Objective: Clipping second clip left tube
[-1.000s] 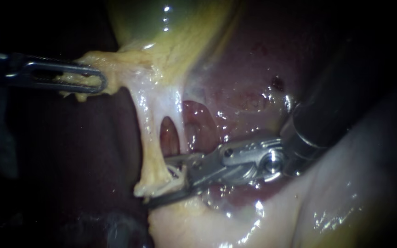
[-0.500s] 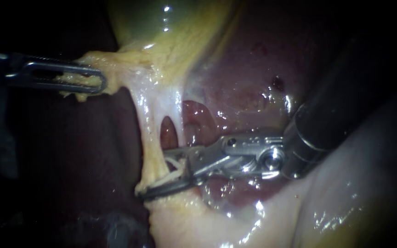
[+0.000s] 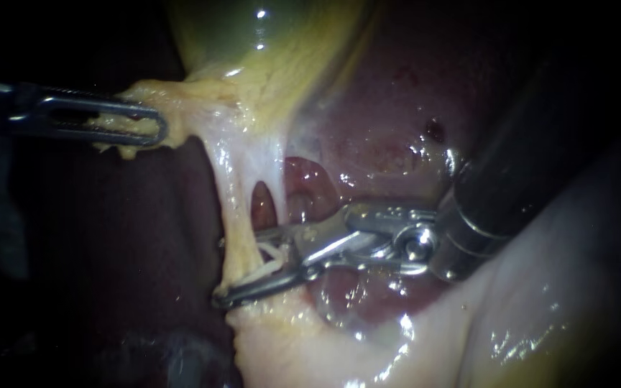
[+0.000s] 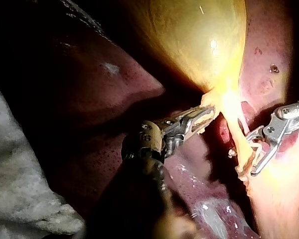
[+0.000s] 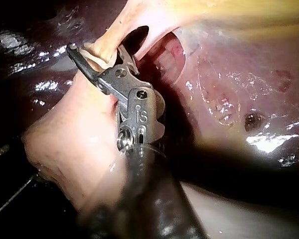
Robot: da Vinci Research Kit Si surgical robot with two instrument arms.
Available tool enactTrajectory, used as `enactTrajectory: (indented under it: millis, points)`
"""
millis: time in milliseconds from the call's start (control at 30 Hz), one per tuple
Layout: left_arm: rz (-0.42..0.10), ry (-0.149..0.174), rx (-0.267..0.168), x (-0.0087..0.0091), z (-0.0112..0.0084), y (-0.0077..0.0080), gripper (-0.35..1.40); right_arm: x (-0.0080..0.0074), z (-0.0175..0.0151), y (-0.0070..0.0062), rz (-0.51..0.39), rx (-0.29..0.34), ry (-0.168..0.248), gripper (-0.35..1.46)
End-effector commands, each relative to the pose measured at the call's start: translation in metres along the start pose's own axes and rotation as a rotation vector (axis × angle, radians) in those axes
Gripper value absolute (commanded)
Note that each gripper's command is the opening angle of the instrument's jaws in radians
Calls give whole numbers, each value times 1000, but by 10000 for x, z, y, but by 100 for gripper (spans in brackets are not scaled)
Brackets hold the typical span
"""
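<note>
The left tube [image 3: 237,215] is a yellowish strand running down from the gallbladder [image 3: 267,36]; a thinner pale right tube [image 3: 282,190] lies beside it across a small gap. My right instrument [image 3: 242,271] straddles the lower left tube with open jaws, one on each side. A white clip [image 3: 271,262] sits between them. The same shows in the right wrist view, right instrument [image 5: 102,56], and beyond my left instrument, right instrument [image 4: 251,157]. My left instrument [image 3: 127,122] is shut on yellow tissue at the gallbladder's neck and holds it leftward, left instrument [image 4: 199,119].
Dark red liver [image 3: 389,122] lies behind the tubes. Pale fatty tissue [image 3: 540,302] fills the ground under the right instrument's shaft. In the left wrist view white gauze [image 4: 20,174] lies beside the left instrument's shaft.
My right instrument has slid a little up the left tube and further across it; its lower jaw tip now passes the tube's left edge. The left instrument has held still.
</note>
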Motion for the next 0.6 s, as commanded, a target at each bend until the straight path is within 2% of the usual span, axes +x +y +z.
enactTrajectory:
  millis: [33,600]
  points:
    - [0,0,0,0,0,0,-35,0,2,0,2,-3,-1,47]
    - [-1,-1,-1,1,2,1,-35,-6,27,8,21,-4,20,48]
